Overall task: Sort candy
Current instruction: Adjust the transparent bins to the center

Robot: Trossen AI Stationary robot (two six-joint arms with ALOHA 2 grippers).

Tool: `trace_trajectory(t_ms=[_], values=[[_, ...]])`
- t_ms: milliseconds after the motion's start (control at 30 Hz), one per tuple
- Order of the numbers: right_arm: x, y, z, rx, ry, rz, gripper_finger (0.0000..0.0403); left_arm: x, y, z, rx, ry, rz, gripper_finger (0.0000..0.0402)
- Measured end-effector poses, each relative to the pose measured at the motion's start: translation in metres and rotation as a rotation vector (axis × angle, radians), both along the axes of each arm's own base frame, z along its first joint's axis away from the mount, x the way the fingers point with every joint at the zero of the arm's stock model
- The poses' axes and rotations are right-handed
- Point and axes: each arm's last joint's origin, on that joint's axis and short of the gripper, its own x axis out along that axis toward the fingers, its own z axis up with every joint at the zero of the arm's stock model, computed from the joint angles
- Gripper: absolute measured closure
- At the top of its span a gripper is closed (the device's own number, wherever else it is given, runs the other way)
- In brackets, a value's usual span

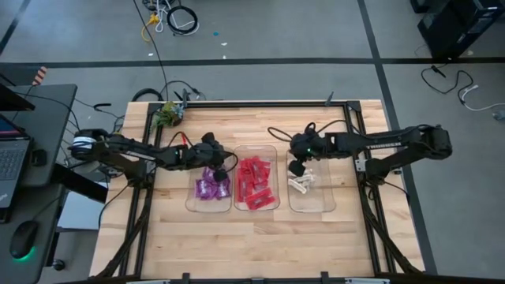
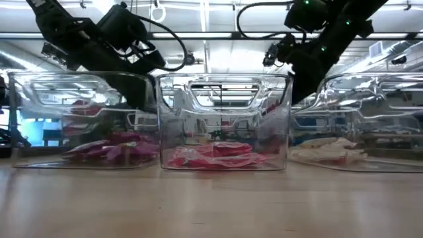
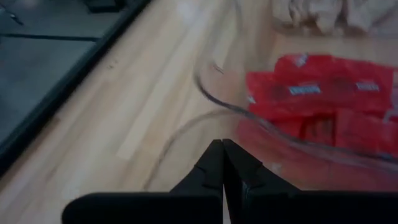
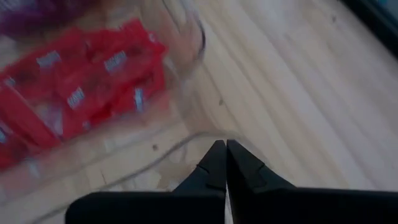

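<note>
Three clear bins are being shown side by side on the wooden table (image 1: 260,233), and the candy is lying sorted inside them. The purple packets (image 1: 211,186) are being held by the left bin (image 1: 192,207), the red packets (image 1: 256,183) by the middle bin (image 1: 256,149), and the whitish-cream pieces (image 1: 302,183) by the right bin (image 1: 323,207). In the low view the three heaps are being seen through the clear walls, each resting on its bin's floor.

The left gripper (image 1: 223,166) is being held over the far end of the left bin, close to the wall it shares with the middle bin. Its fingers (image 3: 211,163) are being pressed together tip to tip, with nothing between them. The right gripper (image 1: 295,168) is being held over the far end of the right bin, beside the middle bin. Its fingers (image 4: 214,160) are likewise being kept fully closed and empty.

How far each gripper is hanging above its bin's rim is not being shown clearly from above; in the low view both arms appear to be reaching down behind the bins' far walls.

A green object (image 1: 166,114) is lying at the table's far left corner.
</note>
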Motion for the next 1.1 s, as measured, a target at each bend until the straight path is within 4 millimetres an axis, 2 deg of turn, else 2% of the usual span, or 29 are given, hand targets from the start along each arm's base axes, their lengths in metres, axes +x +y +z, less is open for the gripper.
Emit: trace_trajectory(t_ms=[100, 200, 367, 533, 733, 1100], values=[[0.002, -0.003, 0.012, -0.005, -0.032, 0.019, 0.0403, 0.001, 0.007, 0.008, 0.000, -0.028, 0.017, 0.0401], [0.000, -0.002, 0.018, 0.044, -0.011, 0.045, 0.0403, -0.004, 0.009, 0.006, -0.019, 0.037, 0.012, 0.0401], [-0.003, 0.004, 0.005, 0.111, 0.110, 0.019, 0.0403, -0.008, 0.007, 0.004, -0.101, 0.063, 0.006, 0.0401], [0.013, 0.005, -0.012, 0.103, 0.120, 0.038, 0.0403, -0.007, 0.006, 0.005, -0.134, 0.035, -0.002, 0.0401], [0.027, -0.005, -0.031, 0.095, 0.130, 0.031, 0.0403, -0.004, 0.007, 0.009, -0.111, -0.015, 0.009, 0.0401], [0.032, -0.017, -0.028, 0.101, 0.050, 0.035, 0.0403, -0.004, 0.010, 0.012, -0.051, -0.027, 0.048, 0.0401]])
